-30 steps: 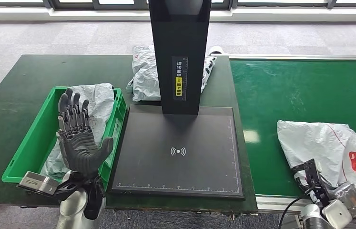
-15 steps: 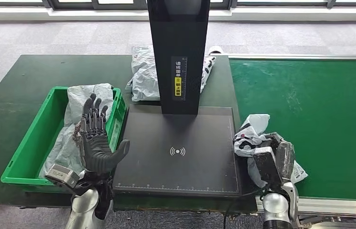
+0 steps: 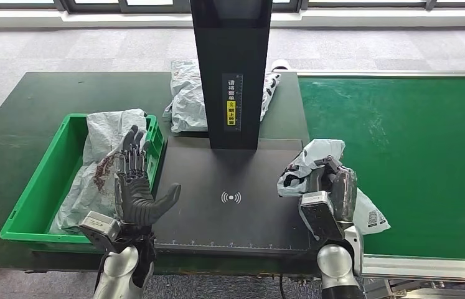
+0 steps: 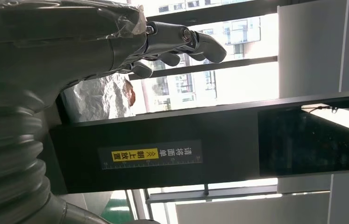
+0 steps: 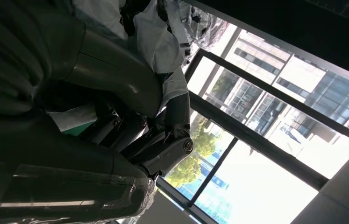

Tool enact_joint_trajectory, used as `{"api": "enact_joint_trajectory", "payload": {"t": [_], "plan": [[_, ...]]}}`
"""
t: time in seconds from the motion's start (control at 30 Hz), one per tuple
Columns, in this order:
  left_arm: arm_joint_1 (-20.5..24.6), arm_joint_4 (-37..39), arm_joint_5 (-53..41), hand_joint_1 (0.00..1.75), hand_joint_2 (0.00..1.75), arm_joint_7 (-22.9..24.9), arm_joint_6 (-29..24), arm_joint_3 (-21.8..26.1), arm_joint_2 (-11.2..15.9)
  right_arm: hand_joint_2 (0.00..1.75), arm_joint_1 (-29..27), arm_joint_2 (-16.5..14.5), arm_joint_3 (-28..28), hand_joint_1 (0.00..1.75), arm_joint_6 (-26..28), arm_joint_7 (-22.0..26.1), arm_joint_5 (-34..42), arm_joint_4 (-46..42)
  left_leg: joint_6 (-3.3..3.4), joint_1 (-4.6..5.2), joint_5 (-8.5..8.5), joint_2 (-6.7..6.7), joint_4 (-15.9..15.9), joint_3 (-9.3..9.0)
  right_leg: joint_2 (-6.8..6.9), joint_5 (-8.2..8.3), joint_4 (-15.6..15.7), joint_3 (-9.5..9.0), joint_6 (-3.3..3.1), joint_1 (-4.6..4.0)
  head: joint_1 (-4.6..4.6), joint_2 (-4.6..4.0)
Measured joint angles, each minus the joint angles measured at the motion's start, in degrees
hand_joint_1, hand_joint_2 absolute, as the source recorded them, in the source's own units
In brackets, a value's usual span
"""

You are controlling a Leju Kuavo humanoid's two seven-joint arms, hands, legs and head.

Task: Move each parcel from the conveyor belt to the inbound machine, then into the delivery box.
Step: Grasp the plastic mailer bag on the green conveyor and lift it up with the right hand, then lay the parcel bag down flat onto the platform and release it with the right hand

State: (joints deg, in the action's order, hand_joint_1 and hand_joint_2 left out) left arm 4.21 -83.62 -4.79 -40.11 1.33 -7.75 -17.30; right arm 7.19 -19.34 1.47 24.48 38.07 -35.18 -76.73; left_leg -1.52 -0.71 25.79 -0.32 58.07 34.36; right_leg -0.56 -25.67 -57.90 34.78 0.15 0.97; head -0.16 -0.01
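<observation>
Three parcels show in the head view: a white parcel (image 3: 317,163) with black print is grasped in the right hand (image 3: 332,190) at the right edge of the inbound machine (image 3: 230,199), partly above the green conveyor belt (image 3: 416,156); a grey parcel (image 3: 102,159) lies in the green delivery box (image 3: 33,205) on the dark worktop (image 3: 49,99); a third parcel (image 3: 186,103) rests behind the machine's black post (image 3: 233,68). That post carries a black strip with small white Chinese characters, too small to read, above a yellow patch with black marks, and the machine's flat plate bears a white wireless symbol at its middle. The left hand (image 3: 135,187) stands upright with fingers spread and nothing in it, between the delivery box and the plate. In the left wrist view the left hand (image 4: 116,42) reaches out with its fingers (image 4: 195,39) loosely extended, empty, and the post (image 4: 210,149) crosses the picture; its label reads 请将面单 in white beside 朝上放置 in black on yellow, with chevrons, above a ruled scale. A crumpled grey parcel (image 4: 102,95) shows past the hand. In the right wrist view the right hand (image 5: 130,112) closes its dark fingers (image 5: 172,140) on the white parcel (image 5: 149,37), whose black print cannot be read, with window frames and buildings beyond.
</observation>
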Motion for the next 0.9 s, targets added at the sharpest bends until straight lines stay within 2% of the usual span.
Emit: {"api": "enact_joint_trajectory", "payload": {"t": [0.2, 0.5, 0.53, 0.57, 0.63, 0.7, 0.9], "plan": [[0.7, 1.7, -0.6, 0.00, 1.75, 0.0, -2.2, -2.4, 0.0, 1.75, 8.9, -1.1, -2.8, 1.75, 4.2, -1.8, 4.7, 11.5, -0.05, 0.00, -0.06, 0.05, 0.0, -0.03, -0.12, 0.08, 0.0, 0.03, -0.05, 0.00, -0.01, -0.01], [1.1, 2.5, -1.0, 0.00, 1.75, 0.0, -3.6, -4.0, 0.1, 1.75, 17.4, -1.8, -4.9, 1.75, 5.3, -2.1, 8.9, 23.8, -0.09, 0.00, -0.08, 0.04, 0.0, -0.01, -0.12, 0.09, 0.0, 0.05, -0.06, 0.00, 0.00, 0.00], [1.1, 2.5, -1.1, 0.00, 1.75, 0.0, -3.8, -4.1, 0.1, 1.75, 18.4, -1.8, -5.4, 1.69, 5.6, -2.1, 9.8, 25.3, -0.09, 0.00, -0.08, 0.04, 0.0, -0.01, -0.12, 0.09, 0.0, 0.05, -0.06, 0.00, -0.01, -0.01], [1.2, 2.5, -1.1, 0.00, 1.75, 0.0, -4.1, -4.3, 0.1, 1.75, 19.4, -1.8, -5.9, 1.59, 6.0, -2.0, 10.8, 26.8, -0.09, 0.00, -0.08, 0.04, 0.0, 0.00, -0.12, 0.09, 0.0, 0.06, -0.06, 0.00, -0.01, 0.00], [1.2, 2.5, -1.1, 0.00, 1.75, 0.0, -4.6, -4.8, 0.2, 1.75, 21.2, -1.8, -7.0, 0.72, 6.7, -1.7, 13.2, 29.7, -0.09, 0.00, -0.08, 0.03, 0.0, 0.00, -0.11, 0.09, 0.0, 0.05, -0.06, 0.00, -0.01, -0.01], [1.3, 2.6, -1.3, 0.00, 1.75, 0.0, -5.2, -5.1, 0.2, 1.75, 23.0, -1.9, -8.3, 0.00, 7.2, -1.5, 16.4, 32.6, -0.09, 0.00, -0.08, 0.04, 0.0, -0.01, -0.12, 0.10, 0.0, 0.06, -0.07, -0.01, 0.00, 0.00], [1.6, 2.9, -2.2, 0.00, 1.75, 0.0, -7.3, -6.4, 0.2, 1.75, 27.2, -2.0, -16.2, 0.00, 5.7, -1.5, 29.1, 39.7, -0.09, -0.01, -0.08, 0.04, 0.0, -0.01, -0.12, 0.10, 0.0, 0.06, -0.08, -0.01, -0.01, 0.01]]}}
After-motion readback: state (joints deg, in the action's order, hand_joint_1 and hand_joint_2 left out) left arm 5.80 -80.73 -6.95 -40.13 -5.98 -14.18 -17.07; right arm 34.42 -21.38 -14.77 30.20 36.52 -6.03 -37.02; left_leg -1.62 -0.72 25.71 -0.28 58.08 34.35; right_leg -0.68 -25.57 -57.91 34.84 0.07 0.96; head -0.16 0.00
